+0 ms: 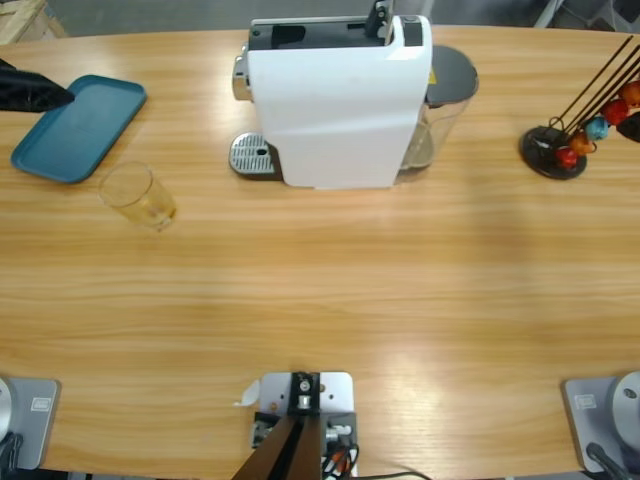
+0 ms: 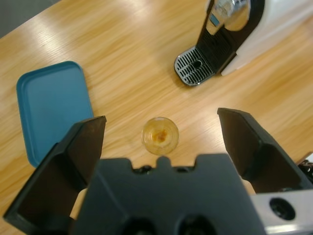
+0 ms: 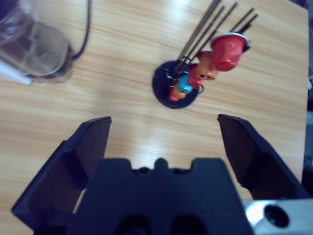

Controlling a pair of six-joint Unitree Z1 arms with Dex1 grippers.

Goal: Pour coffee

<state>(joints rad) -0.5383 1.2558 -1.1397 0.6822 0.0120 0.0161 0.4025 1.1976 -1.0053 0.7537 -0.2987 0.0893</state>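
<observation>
Two pincers hang spread and empty. The left pincer (image 2: pixel 159 147) is angled toward a small clear drinking glass (image 2: pixel 160 135) standing on the long wooden counter (image 1: pixel 330 300); a thin amber-brown film of coffee (image 2: pixel 159 136) lies at its bottom. Beyond sit a teal plastic tray (image 2: pixel 51 105) and a white capsule coffee machine (image 1: pixel 340 100). The right pincer (image 3: pixel 161 147) faces a black wire capsule rack (image 3: pixel 178 88). An off-centre descent could topple the glass, spilling the coffee.

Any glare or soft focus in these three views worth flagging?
High view: pale ceiling glare streaks the table. Left wrist view: bright sheen near the coffee machine, glass fairly sharp. Right wrist view: capsule holder soft, nearest capsules blurred.
</observation>
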